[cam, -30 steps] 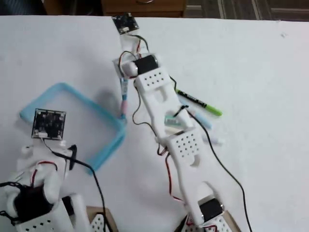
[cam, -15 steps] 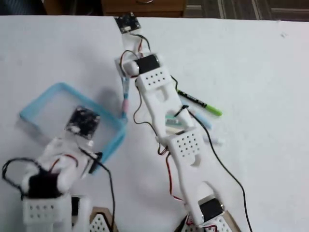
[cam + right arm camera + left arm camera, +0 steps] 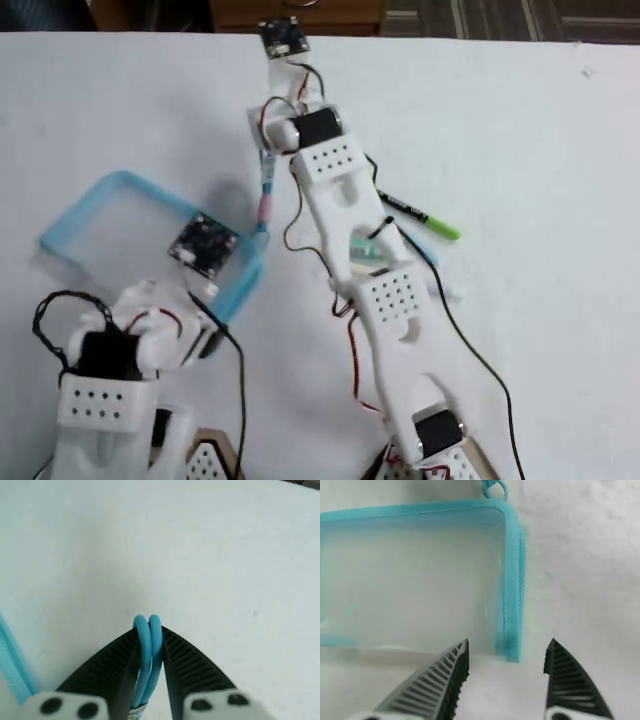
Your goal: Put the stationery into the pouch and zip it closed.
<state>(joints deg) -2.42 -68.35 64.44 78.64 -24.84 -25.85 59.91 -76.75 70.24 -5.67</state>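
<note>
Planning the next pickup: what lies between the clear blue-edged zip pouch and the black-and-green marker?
In the high view, the white right arm stretches between the clear blue-edged zip pouch and the black-and-green marker, its claw pinching a blue cord.

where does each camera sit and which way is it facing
High view: fixed above the table, looking down; left arm, right arm, pouch and pens show.
Left wrist view: on the left arm, facing the pouch's corner; its open left end effector shows.
Right wrist view: on the right arm, facing the table; its right end effector shows, shut on a blue cord loop.
Shared: high and left wrist views both show the pouch.
</note>
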